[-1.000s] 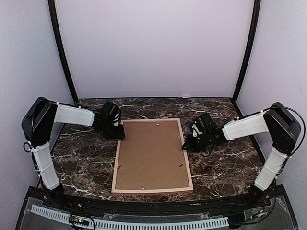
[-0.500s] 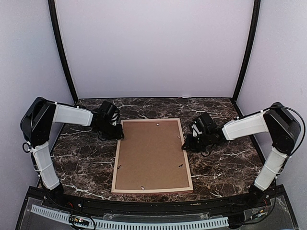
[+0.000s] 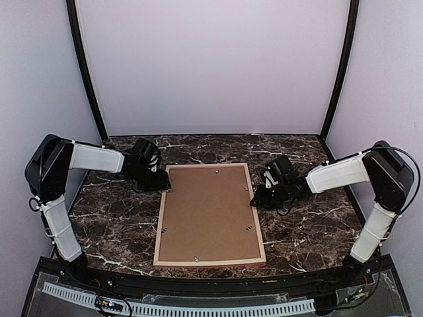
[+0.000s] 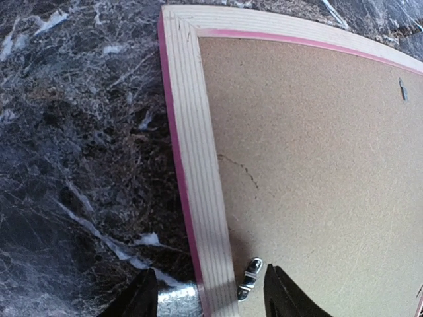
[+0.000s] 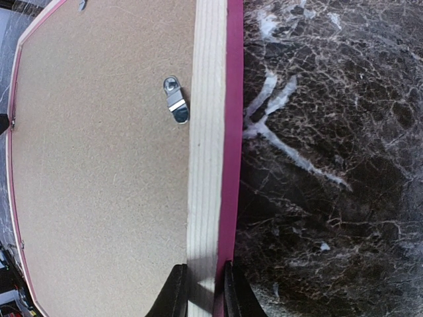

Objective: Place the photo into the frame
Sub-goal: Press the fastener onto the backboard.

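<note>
The right end effector (image 5: 203,290) pinches the frame (image 5: 206,132) rail; the left end effector (image 4: 208,290), wide, straddles the clip (image 4: 249,277) at upper left. Best to brace, then swivel it gently.

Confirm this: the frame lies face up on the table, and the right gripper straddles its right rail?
Wrong on one point: the frame lies face down, its tan wood back and the brown backing board uppermost, as the top external view shows. The right gripper does straddle its right rail.
</note>
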{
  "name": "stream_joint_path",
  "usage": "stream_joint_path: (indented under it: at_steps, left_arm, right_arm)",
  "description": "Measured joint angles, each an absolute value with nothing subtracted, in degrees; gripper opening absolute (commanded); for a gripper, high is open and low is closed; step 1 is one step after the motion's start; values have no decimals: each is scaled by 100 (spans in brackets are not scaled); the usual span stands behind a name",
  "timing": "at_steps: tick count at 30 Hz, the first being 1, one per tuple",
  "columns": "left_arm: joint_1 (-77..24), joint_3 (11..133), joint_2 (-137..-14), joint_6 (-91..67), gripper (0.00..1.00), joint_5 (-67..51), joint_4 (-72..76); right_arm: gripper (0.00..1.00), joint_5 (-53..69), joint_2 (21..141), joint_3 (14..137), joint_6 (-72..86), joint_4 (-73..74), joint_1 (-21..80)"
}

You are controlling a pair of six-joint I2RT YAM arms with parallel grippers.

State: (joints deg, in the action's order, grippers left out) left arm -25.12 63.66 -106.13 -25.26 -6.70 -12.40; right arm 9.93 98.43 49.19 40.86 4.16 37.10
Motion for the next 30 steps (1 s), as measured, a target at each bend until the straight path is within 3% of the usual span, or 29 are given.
stream_joint_path:
  at_steps: [30]
  left_arm:
    - [-2475, 6812, -10873, -2222, 61, -137, -1754]
  right_arm:
    - [16, 1070, 9904, 4928, 4093, 290, 3710]
